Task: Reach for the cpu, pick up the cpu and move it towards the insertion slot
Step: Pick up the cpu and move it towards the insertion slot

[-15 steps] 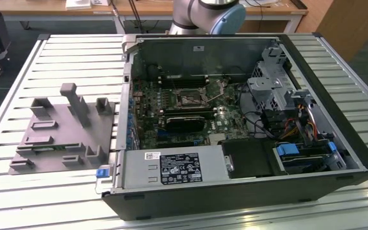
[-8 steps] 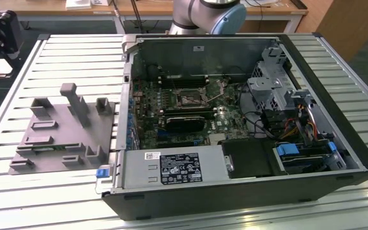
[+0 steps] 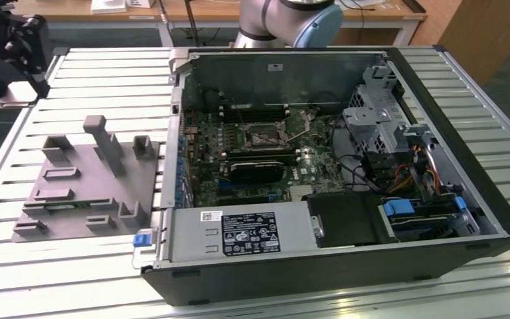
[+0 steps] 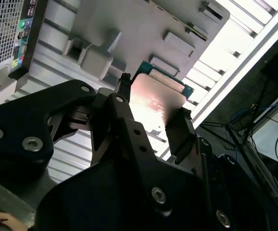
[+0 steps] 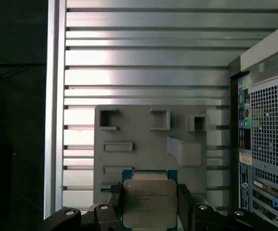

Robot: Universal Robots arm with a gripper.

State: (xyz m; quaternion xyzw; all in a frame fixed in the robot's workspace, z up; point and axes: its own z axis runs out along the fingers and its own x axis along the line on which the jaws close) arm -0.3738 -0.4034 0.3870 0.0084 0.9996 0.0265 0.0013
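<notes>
The open computer case [image 3: 326, 279] holds the insertion slot [image 3: 261, 135] low inside it, so the carry, I judge, wants a level cpu [image 5: 148, 202] and clearance over the case wall. Seen against the grey fixture plate [image 5: 144, 144], the gripper [image 5: 149, 206] clamps the cpu by opposite edges; its underside and pad contact are hidden.
</notes>
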